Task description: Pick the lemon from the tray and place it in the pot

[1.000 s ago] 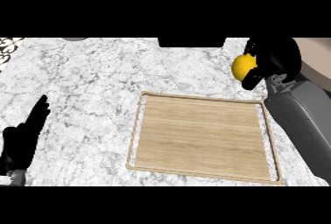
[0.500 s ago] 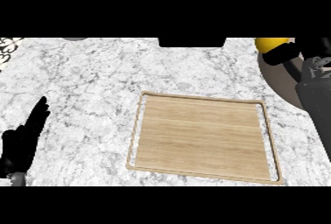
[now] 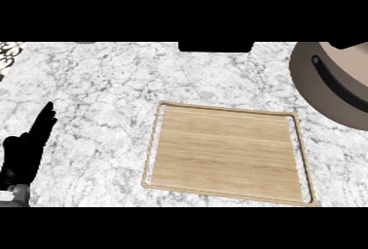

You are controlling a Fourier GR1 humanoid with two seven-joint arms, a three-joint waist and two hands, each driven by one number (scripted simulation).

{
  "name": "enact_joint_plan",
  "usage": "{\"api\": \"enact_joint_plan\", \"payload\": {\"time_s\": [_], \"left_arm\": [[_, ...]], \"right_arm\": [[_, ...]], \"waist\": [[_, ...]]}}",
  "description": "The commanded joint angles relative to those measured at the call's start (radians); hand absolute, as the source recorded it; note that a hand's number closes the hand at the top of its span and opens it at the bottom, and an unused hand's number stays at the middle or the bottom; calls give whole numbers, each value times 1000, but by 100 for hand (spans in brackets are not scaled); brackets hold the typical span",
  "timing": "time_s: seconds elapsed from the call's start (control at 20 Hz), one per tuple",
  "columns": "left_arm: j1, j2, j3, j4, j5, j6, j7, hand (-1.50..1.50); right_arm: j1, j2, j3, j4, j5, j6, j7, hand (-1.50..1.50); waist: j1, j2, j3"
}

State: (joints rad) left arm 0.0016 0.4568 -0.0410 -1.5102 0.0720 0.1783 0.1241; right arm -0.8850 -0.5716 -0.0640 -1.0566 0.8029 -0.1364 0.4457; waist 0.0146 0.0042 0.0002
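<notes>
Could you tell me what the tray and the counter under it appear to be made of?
The tray looks like light wood with a matte finish: straight pale grain bands run across it, and a thin raised rim frames it. The counter looks like polished marble or a similar stone: white with irregular grey veining. Whether either is solid or a surface layer cannot be told from the head view.

Right hand and lemon gone from view — grey forearm [image 3: 338,78] too.

Wooden tray [image 3: 229,155] on marble counter [image 3: 101,82], left hand [image 3: 23,155] beside
</notes>
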Motion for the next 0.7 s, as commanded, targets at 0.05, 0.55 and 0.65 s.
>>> {"api": "enact_joint_plan", "payload": {"time_s": [0.05,0.55,0.65], "left_arm": [[-31,-25,-16,-44,-32,15,66,0],[-53,-31,5,8,-29,-27,5,0],[-60,-38,-10,5,-34,-35,-2,0]], "right_arm": [[-116,-54,-82,260,-21,-40,-170,150],[-217,-131,-137,675,26,-168,-411,150],[-215,-122,-122,717,53,-194,-417,150]], "waist": [[12,4,1],[53,25,2],[64,30,2]]}}
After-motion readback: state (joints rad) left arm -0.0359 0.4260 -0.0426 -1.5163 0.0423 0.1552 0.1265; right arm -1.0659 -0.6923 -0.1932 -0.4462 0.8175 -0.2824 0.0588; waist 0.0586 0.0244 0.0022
